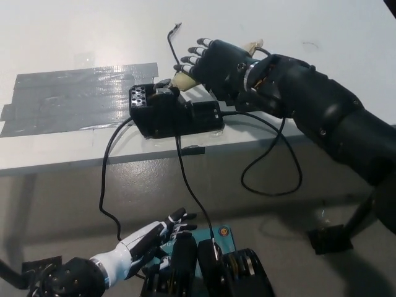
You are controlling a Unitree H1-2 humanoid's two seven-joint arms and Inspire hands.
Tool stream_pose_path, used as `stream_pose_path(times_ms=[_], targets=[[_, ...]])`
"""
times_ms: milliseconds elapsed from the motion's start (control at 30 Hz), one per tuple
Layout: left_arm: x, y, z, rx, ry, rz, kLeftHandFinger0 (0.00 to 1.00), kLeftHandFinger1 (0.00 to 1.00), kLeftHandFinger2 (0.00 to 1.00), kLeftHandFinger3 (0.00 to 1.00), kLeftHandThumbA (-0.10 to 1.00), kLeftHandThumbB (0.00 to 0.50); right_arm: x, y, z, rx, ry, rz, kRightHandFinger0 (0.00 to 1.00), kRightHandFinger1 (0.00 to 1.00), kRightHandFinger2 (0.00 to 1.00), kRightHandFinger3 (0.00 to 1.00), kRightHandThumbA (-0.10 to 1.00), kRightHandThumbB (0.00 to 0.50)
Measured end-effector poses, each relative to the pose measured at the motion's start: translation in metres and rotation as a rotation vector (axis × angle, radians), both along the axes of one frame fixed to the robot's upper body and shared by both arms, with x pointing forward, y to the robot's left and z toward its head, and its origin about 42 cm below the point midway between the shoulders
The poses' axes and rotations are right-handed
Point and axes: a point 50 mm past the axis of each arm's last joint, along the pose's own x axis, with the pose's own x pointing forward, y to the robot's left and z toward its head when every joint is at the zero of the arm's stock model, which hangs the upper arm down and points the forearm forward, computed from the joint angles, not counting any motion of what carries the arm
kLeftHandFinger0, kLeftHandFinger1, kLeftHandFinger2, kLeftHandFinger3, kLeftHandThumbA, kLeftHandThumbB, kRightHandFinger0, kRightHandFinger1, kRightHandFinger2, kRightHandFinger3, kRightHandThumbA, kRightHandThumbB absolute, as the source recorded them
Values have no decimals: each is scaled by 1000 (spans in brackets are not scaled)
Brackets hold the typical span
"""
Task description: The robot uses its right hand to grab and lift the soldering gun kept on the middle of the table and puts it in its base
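The soldering gun, with a pale yellow handle, rests at the back top of the black base near the table's front edge. Its thin dark cable curls away over the white table. My black right hand hovers just behind and right of the gun, open, with the fingers spread and nothing in them. Fingertips are close to the handle but seem apart from it. My white left hand rests low at the lower left, below the table, its fingers apart.
A broad patch of grey tape covers the table left of the base. Black cables hang from the base over the table's front edge, and another loop droops under my right arm.
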Motion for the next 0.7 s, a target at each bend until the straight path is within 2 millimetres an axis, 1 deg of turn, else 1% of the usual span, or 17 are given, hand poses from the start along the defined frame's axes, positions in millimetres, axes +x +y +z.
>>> stream_pose_path(times_ms=[67, 100, 133, 200, 300, 367, 400, 433, 500, 533, 600, 700], targets=[[0, 0, 0, 0, 1, 0, 1000, 1000, 981, 1000, 1000, 337, -1, 3, 2, -5, 11, -20, 1000, 1000, 1000, 1000, 683, 500], [0, 0, 0, 0, 1, 0, 1000, 1000, 983, 1000, 1000, 343, -2, 5, 3, -8, 16, -28, 1000, 1000, 1000, 1000, 708, 500], [0, 0, -1, 0, 2, 1, 1000, 1000, 996, 1000, 1000, 324, -3, 6, 4, -10, 22, -36, 1000, 1000, 1000, 1000, 713, 500], [-1, 1, -1, 0, 4, 1, 1000, 1000, 1000, 1000, 1000, 318, -5, 9, 6, -16, 35, -52, 1000, 1000, 1000, 1000, 720, 500], [-4, 1, -4, 0, 12, 5, 1000, 1000, 1000, 1000, 1000, 289, -7, 13, 9, -23, 55, -79, 1000, 1000, 1000, 1000, 747, 500], [-5, 2, -6, 0, 17, 8, 1000, 1000, 1000, 1000, 1000, 288, -10, 16, 13, -24, 67, -91, 1000, 1000, 1000, 1000, 754, 500], [-6, 3, -7, -1, 20, 10, 1000, 1000, 1000, 1000, 1000, 302, -11, 17, 14, -28, 76, -100, 1000, 1000, 1000, 1000, 787, 500], [-7, 3, -8, -1, 24, 11, 1000, 1000, 997, 1000, 1000, 305, -12, 18, 15, -29, 87, -109, 1000, 1000, 1000, 1000, 809, 500], [-9, 4, -10, -1, 29, 15, 1000, 1000, 993, 1000, 1000, 297, -14, 20, 18, -32, 106, -121, 1000, 1000, 1000, 1000, 844, 500], [-10, 5, -10, -1, 32, 16, 1000, 1000, 991, 1000, 1000, 293, -16, 21, 20, -34, 118, -130, 1000, 1000, 1000, 1000, 849, 500], [-11, 6, -11, -1, 35, 19, 1000, 1000, 989, 1000, 1000, 303, -19, 23, 23, -37, 136, -142, 1000, 1000, 1000, 1000, 848, 500], [-12, 7, -13, -2, 41, 24, 1000, 1000, 968, 1000, 1000, 310, -24, 26, 30, -36, 166, -154, 1000, 1000, 1000, 1000, 805, 500]])
